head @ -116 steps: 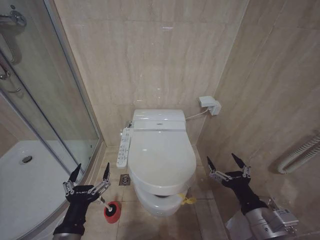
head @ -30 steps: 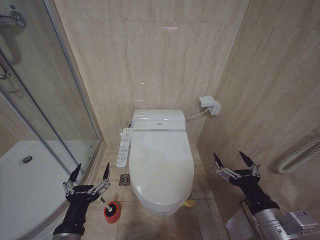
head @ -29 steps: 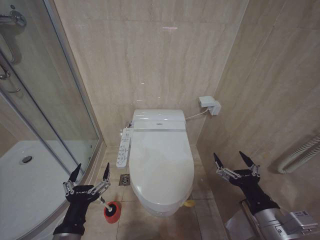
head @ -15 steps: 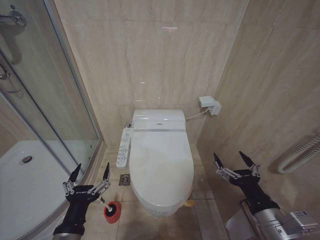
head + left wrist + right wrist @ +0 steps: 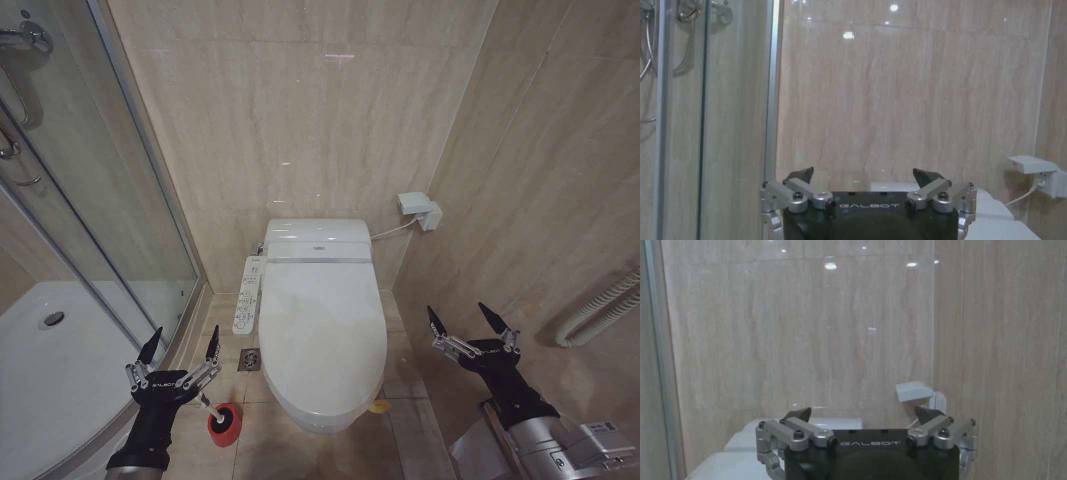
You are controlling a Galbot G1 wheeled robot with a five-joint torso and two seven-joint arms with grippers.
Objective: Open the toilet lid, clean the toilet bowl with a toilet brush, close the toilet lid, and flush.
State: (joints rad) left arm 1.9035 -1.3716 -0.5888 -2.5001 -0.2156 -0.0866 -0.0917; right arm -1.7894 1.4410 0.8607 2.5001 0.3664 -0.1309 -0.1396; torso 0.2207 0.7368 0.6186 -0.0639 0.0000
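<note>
Toilet lid (image 5: 322,335): down flat, closed, centre of head view. Left gripper (image 5: 183,345): at the lid's 8 o'clock, fingers spread wide, empty. Right gripper (image 5: 463,322): at the lid's 3 o'clock, well apart, spread wide, empty. Toilet brush (image 5: 212,408): standing in red holder (image 5: 225,423), just beneath the left gripper.

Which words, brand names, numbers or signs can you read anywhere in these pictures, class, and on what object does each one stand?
"GALBOT": on the black body of the left pincer, in its wrist view.
"GALBOT": on the black body of the right pincer, in its wrist view.
White lettering on the left pincer seen from the head: too small to read.
Markings on the control panel beside the toilet lid, and the small label on the rear unit: too small to read.
</note>
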